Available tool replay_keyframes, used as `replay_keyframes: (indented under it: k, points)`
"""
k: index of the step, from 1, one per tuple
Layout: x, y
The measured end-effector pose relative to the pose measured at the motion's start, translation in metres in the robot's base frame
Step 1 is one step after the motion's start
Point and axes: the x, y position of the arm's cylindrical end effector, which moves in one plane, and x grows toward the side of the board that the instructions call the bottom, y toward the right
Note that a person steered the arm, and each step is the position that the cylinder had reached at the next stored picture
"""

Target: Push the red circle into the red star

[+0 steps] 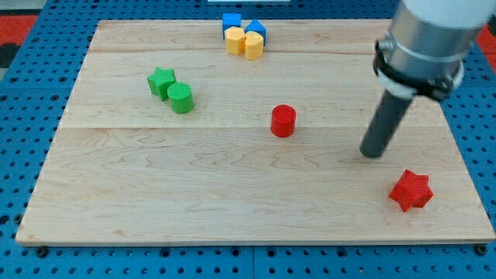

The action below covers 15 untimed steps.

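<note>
Desk (pixel 232 194): a pale wooden board is seen lying on a blue pegged surface; all blocks are carried on it.
Arm (pixel 426 39): a grey cylindrical body is seen entering from the view's top right, ending in a straight dark rod.
Gripper: none is fitted, so nothing is grasped or clenched; only the rod is present.
My tip (pixel 373 153): it is set down on bare wood, touching no block. The red circle is found at about 10 o'clock from it, well apart; the red star lies at about 4 o'clock, near but clear of it.
Red star (pixel 410 191): it is placed near the desk's lower right corner.
Red circle (pixel 283 121): it is placed near the desk's middle, upright, well apart from the red star, which lies at about 4 o'clock from it.
Green pair: a green star (pixel 161 81) and a green cylinder (pixel 180 98) are seen touching, at the view's left.
Top cluster: two blue blocks (pixel 231 21) (pixel 256 29) and two yellow blocks (pixel 235 40) (pixel 253 45) are packed together at the desk's 12 o'clock edge; their shapes cannot be made out surely.
</note>
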Motion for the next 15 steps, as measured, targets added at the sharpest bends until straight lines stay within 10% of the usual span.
replay_keyframes:
  k: [3, 4, 6, 9, 15]
  points:
    - [-0.109, -0.096]
    - [-0.082, -0.158]
    - [-0.003, -0.039]
    - [-0.067, -0.105]
    - [0.067, -0.148]
